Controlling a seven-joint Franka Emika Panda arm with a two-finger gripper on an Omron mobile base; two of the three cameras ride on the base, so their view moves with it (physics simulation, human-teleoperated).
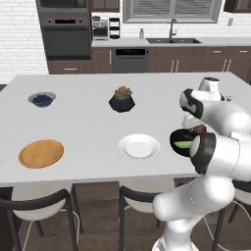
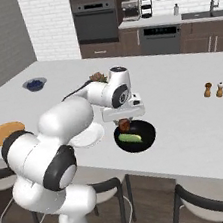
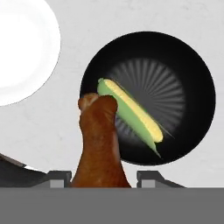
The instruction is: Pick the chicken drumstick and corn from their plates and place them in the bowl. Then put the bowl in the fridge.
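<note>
The chicken drumstick (image 3: 99, 144) hangs clamped in the claw (image 3: 101, 177) just above the bowl's (image 3: 192, 87) rim; the corn (image 3: 131, 114) lies inside the bowl.

You can see the gripper's fingertips clearly in the hand view: the chicken drumstick (image 3: 99, 144) rises between them and its thick lower end is cut off at the grey band. In the left base view the arm's white links cover most of the bowl (image 1: 182, 140), leaving you only a sliver of the corn (image 1: 183, 144) and a dark scrap of the drumstick. The white plate (image 3: 22, 48) runs off the hand view's left and top edges.
</note>
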